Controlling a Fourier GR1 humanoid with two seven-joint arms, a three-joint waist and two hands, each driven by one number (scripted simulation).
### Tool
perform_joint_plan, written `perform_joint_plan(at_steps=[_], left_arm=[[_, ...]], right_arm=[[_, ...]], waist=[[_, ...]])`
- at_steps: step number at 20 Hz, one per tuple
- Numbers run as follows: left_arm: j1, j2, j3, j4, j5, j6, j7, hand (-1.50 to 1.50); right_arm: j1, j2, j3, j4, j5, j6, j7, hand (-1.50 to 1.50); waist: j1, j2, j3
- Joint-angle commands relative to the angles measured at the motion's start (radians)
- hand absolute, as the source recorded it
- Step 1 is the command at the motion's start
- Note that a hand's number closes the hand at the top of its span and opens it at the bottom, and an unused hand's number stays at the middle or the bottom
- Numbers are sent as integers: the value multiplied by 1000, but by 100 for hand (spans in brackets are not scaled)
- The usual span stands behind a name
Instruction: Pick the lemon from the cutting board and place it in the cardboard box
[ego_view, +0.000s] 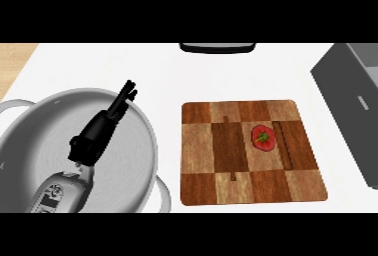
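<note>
task fruit: red with a green stem, no lemon look tbh, sat right of centre on cutting board (253, 151), untouched | left hand (103, 127): left of board over big grey pan (140, 130), fingers straight, holding nothing, just parked | right hand: nowhere visible | cardboard box: dark grey, at right edge, right of board

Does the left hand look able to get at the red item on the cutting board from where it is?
Probably yes: the left hand is over the grey pan, fingers straight, with bare counter between it and the red item.

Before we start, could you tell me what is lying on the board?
Only a red fruit with a green stem lies on the board; no lemon shows, and nothing covers the board.
</note>
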Motion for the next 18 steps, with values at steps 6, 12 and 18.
perform_joint_plan(at_steps=[6, 12, 18], left_arm=[[-25, -36, 6, 20, -4, -22, 28, 0], [-2, -29, 17, 29, -2, -33, -2, 0], [-15, -73, -7, 82, -39, -8, -25, 0]], right_arm=[[-319, -33, 214, 192, 127, -97, 68, 150], [-430, 47, 399, 327, 322, -206, -22, 150], [-597, 134, 521, 519, 462, -265, -47, 150]], waist=[[5, 5, -3], [11, 7, -3], [10, 8, -3]])
